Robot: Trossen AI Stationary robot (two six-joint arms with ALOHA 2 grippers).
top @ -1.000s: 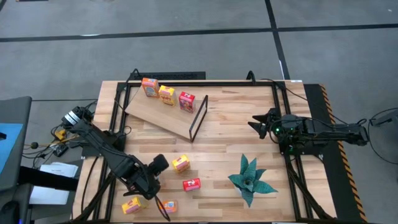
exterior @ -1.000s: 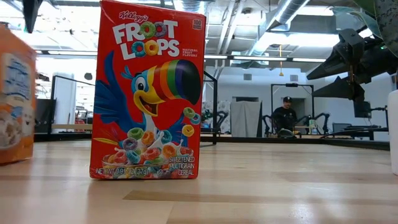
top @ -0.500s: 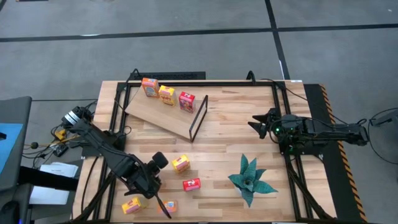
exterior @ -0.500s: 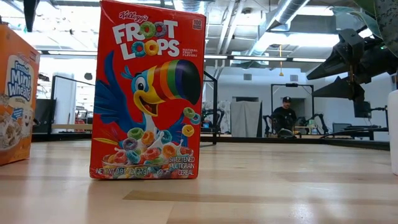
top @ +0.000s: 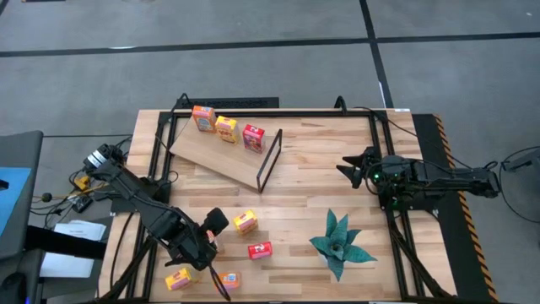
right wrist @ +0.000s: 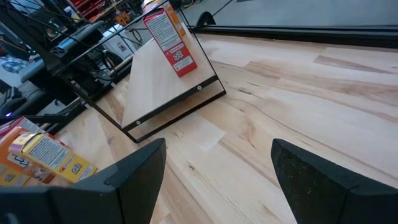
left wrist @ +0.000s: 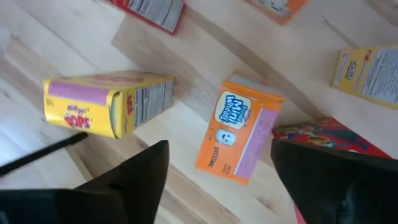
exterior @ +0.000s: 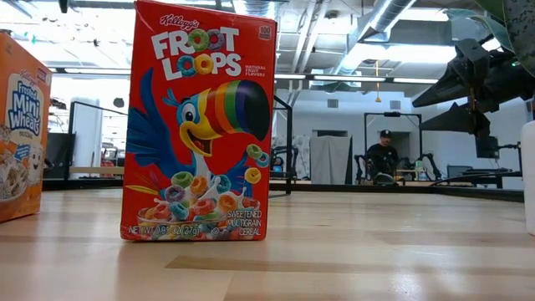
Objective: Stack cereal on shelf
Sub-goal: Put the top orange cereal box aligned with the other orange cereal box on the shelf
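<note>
My left gripper (top: 205,251) hangs low over the near left part of the table (top: 321,190). Its two fingers (left wrist: 134,180) are wide apart and hold nothing. Between them, in my left wrist view, I see an orange Mini Wheats box (left wrist: 239,129) standing upright on the wood. Just beside it stands a yellow Pops box (left wrist: 106,104), also upright. A red box (left wrist: 323,138) sits close to one finger.

From above I count four small boxes near this gripper: a yellow one (top: 178,278), an orange one (top: 229,279), a red one (top: 260,249) and another yellow one (top: 245,222).

The shelf (top: 221,153) lies at the far left of the table, at a slant. Three boxes stand on it in a row: orange (top: 202,117), yellow (top: 226,128) and red (top: 253,138). Its black frame (top: 269,159) is at the end nearest the middle.

My right gripper (top: 348,165) waits at the right side, up off the table, fingers spread wide and empty. A green paper plant (top: 339,242) sits near it.

In the low view a person (exterior: 383,157) sits far back in the room.
</note>
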